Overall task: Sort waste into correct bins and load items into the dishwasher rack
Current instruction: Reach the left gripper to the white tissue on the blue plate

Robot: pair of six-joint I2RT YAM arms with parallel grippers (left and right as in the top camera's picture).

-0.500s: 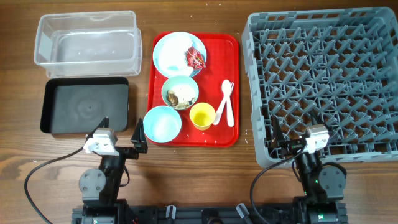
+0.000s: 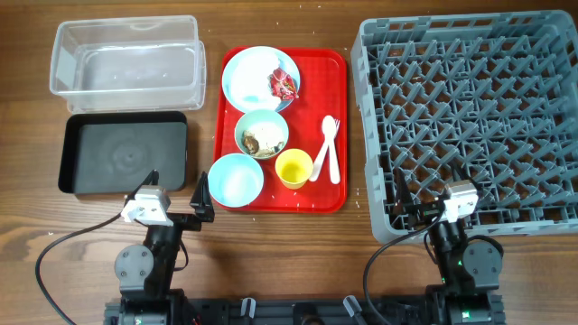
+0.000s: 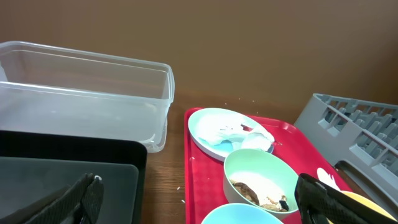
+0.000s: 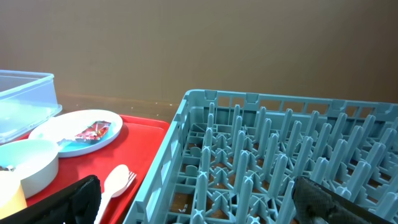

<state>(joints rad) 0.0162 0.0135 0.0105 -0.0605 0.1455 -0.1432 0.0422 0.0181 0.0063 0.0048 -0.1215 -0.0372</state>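
On the red tray [image 2: 336,63] sit a pale blue plate [image 2: 251,81] with the red wrapper [image 2: 283,85], a green bowl [image 2: 262,134] holding rice and brown scraps, a blue bowl [image 2: 237,179], a yellow cup [image 2: 293,168], and a white spoon and fork [image 2: 325,149]. The clear tub [image 2: 126,56] and black tray [image 2: 124,153] lie at the left. The grey rack [image 2: 470,117] is at the right. My left gripper [image 2: 178,190] [image 3: 202,208] is open and empty between the black tray and the blue bowl. My right gripper [image 2: 424,203] [image 4: 205,205] is open and empty over the rack's near left corner.
Bare wooden table runs along the near edge around both arm bases. A few loose grains lie on the wood beside the red tray [image 3: 180,186]. In the right wrist view the rack's pegs [image 4: 267,162] stand straight ahead, with the spoon [image 4: 115,180] to their left.
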